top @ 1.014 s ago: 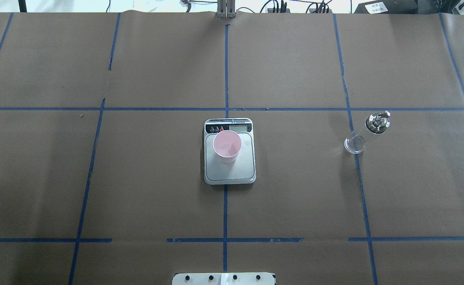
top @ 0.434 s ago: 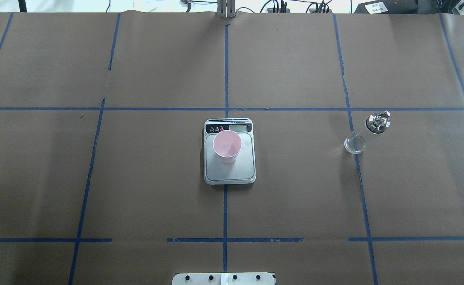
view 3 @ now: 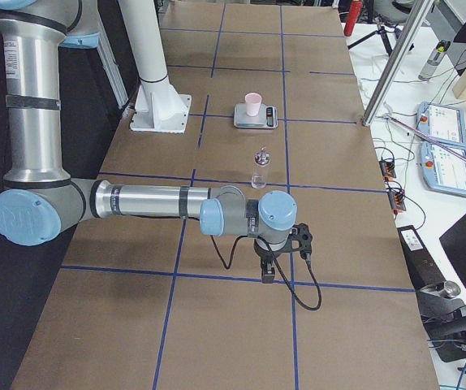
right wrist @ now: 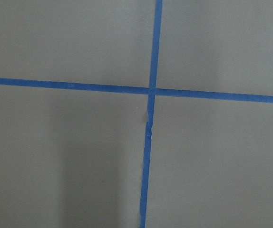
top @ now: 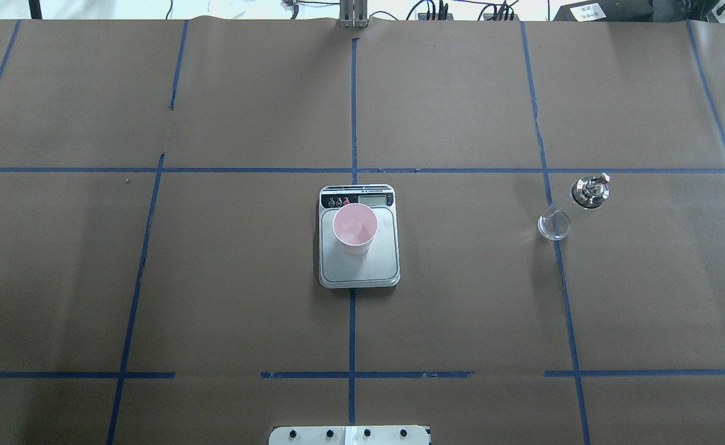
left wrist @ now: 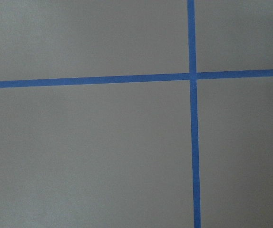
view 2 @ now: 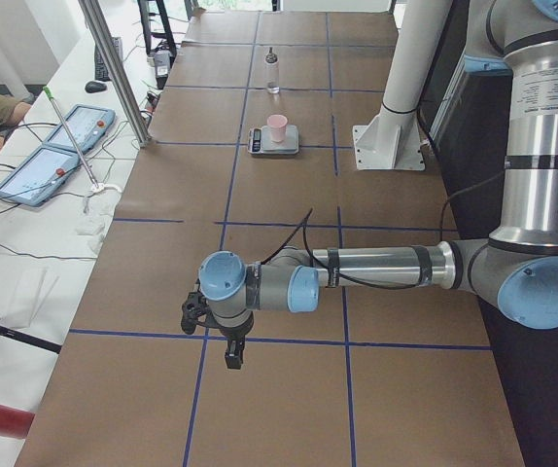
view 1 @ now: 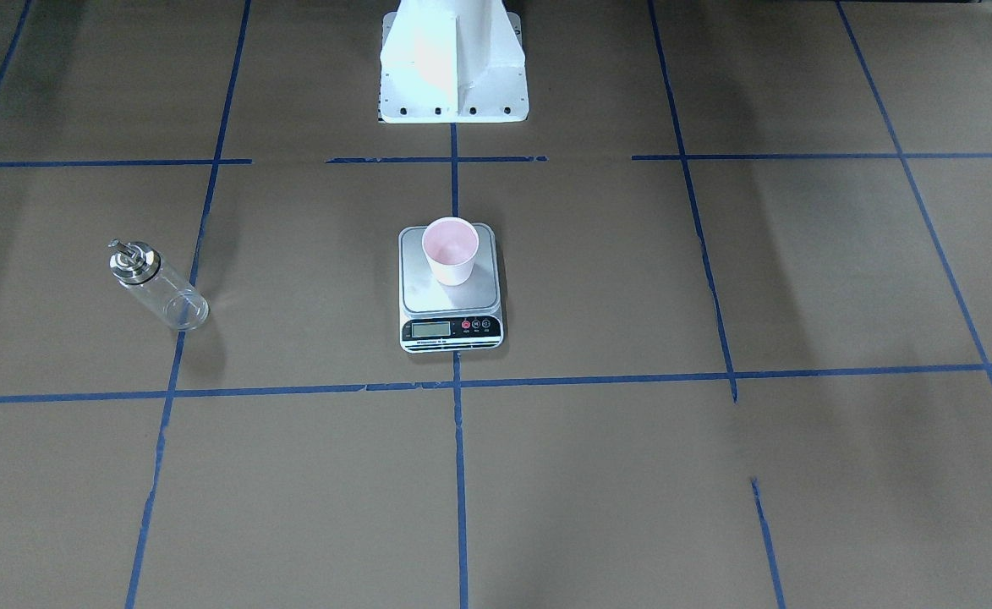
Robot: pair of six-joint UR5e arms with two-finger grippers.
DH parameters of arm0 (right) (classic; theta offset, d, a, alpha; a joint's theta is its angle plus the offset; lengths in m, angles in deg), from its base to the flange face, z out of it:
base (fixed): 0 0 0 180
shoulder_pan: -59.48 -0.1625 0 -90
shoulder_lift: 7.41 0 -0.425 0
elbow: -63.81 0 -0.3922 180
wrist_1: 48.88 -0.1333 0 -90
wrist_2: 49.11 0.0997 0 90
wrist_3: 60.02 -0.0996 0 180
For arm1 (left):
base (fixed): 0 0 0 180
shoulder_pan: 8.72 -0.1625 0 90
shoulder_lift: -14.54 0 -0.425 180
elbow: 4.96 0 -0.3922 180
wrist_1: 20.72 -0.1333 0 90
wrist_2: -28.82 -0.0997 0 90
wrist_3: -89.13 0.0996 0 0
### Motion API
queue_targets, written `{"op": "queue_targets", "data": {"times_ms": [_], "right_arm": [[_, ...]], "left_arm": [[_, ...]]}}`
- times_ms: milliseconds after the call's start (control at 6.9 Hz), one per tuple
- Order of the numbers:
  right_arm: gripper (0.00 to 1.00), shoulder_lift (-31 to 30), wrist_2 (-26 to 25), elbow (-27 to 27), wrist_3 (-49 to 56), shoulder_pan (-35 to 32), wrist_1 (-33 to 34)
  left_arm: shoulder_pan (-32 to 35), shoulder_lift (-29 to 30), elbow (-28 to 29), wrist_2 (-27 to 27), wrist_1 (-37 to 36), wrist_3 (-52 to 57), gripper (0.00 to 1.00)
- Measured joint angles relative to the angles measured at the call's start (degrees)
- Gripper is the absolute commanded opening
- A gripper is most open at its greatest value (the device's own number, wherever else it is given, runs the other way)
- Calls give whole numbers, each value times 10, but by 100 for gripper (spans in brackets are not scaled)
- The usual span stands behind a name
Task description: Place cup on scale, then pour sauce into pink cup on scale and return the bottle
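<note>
The pale pink cup [top: 355, 230] stands upright on the steel plate of the scale [top: 360, 272] at the table's middle; both also show in the front view, the cup [view 1: 451, 249] on the scale [view 1: 449, 298]. The clear glass bottle [top: 575, 207] with a silver cap stands upright, alone, on my right side, and also shows in the front view [view 1: 157, 284]. My left gripper [view 2: 232, 352] hangs over bare table far from the scale. My right gripper [view 3: 267, 272] hangs over bare table too. I cannot tell if either is open. Both wrist views show only paper and tape.
Brown paper with a blue tape grid covers the table. The white robot base [view 1: 453, 68] stands at my edge. A metal pole [view 2: 114, 68] and tablets [view 2: 51, 161] are on the operators' side, beyond the far edge.
</note>
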Motion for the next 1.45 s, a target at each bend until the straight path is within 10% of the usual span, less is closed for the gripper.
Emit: {"op": "queue_targets", "data": {"times_ms": [1448], "right_arm": [[100,-5,0,-2,-1,-6,0]], "left_arm": [[-3,1,-37,44,-3,-4,100]]}}
